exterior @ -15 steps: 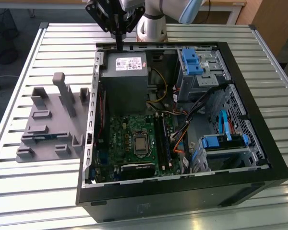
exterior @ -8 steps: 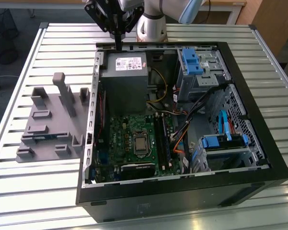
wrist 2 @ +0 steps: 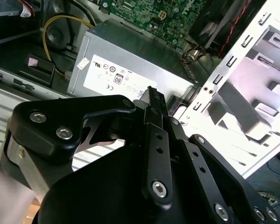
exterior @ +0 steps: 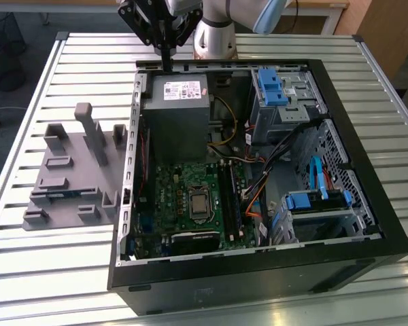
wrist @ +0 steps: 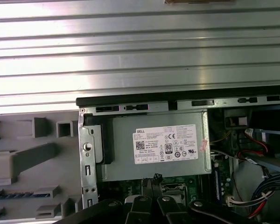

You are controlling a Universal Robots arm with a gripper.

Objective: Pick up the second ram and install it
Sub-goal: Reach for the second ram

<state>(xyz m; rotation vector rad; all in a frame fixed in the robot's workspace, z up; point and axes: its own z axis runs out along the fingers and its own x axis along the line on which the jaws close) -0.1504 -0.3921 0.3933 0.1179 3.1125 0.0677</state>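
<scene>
The slatted metal surface (exterior: 47,81) carries everything here, and in the first wrist view its bright ribs (wrist: 130,56) run beyond the far edge of the machine. On it lies an open black computer case (exterior: 258,278), side panel off, with its inside facing up. Inside the case, the grey power supply (exterior: 177,115) sits at the end nearest my arm. Its labelled face shows in both wrist views (wrist 2: 130,60) (wrist: 154,163). Beyond it lies the green motherboard (exterior: 170,197), with long black memory slots (exterior: 228,193) running along its side toward the exterior view's right.

Just beside the case, on the exterior view's left, a grey fixture tray (exterior: 61,170) with upright posts rests flat on the surface. It also shows in the first wrist view (wrist: 37,168).

My tool (exterior: 167,68) hangs above the case's rim at the power supply end, pointing down and well apart from the tray. Its black fingers are drawn together, and I can make out nothing between them in either wrist view (wrist 2: 154,93) (wrist: 151,178).

The second ram (exterior: 56,193) lies in the tray as a thin blue-green strip between low blocks. The first wrist view shows it there too (wrist: 11,195), untouched by my tool.
</scene>
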